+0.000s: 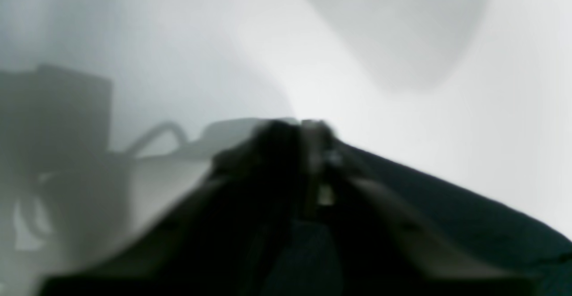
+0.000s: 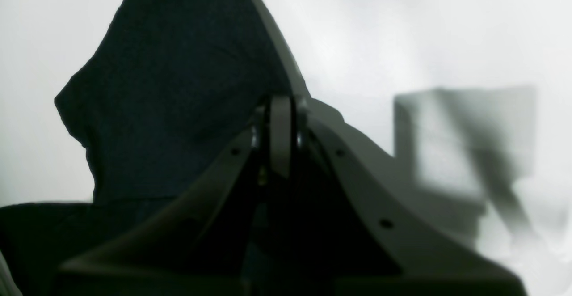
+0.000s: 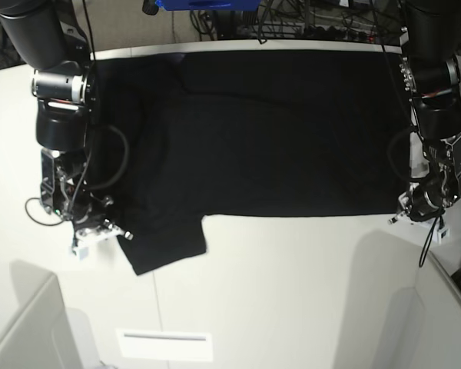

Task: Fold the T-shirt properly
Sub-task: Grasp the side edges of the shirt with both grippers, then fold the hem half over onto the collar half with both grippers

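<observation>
**Inspector A:** Left wrist view?

**Inspector B:** Blurred. The left gripper [image 1: 308, 130] had its jaws slightly apart and closing, with the large black short-sleeved cloth T-shirt [image 1: 469, 224] lying under and beside them. Whether cloth was pinched, I could not tell.

**Inspector A:** Right wrist view?

**Inspector B:** The right gripper [image 2: 280, 112] was clenched, the shirt's sleeve spreading away beyond its tips.

**Inspector A:** Base view?

**Inspector B:** The T-shirt [image 3: 276, 146] lay flat, plain side up, along the far edge of the white worktop [image 3: 292, 292], long axis running arm to arm. Each gripper sat at one near corner of the cloth, equally close; the shirt's body lay away from both.
</observation>
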You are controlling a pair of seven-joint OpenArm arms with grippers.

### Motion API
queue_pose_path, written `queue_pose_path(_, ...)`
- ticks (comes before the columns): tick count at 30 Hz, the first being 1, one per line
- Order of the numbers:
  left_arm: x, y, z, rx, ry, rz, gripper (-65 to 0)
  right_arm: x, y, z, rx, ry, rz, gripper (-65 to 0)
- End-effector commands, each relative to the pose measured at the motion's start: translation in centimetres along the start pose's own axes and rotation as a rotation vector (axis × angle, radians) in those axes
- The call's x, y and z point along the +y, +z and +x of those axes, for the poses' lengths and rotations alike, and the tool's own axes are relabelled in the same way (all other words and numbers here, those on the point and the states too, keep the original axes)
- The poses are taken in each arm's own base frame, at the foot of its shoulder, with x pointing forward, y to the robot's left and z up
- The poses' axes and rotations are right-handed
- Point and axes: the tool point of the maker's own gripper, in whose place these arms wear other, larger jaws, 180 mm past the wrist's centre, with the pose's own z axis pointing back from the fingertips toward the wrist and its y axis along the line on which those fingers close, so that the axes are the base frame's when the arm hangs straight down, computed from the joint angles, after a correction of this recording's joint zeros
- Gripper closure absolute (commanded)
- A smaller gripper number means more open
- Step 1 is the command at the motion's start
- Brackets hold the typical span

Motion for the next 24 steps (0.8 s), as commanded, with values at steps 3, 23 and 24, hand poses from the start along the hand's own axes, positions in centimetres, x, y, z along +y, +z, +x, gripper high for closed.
queue_pose_path(3, 0.5, 0.0, -1.4, 0.071, -0.009, 0.019, 0.0, 0.2, 0.5, 1.7, -0.023, 0.016, -0.006, 0.0)
queue_pose_path(23, -1.4, 8.6, 1.0, -0.011, -0.146, -0.089, 0.0, 4.3, 6.9, 4.0, -0.179, 0.211, 0.073, 0.0)
queue_pose_path(24, -1.5, 8.9, 0.9, -0.016, -0.15, -0.094, 0.0, 4.4, 7.2, 3.8, -0.182, 0.219, 0.075, 0.0)
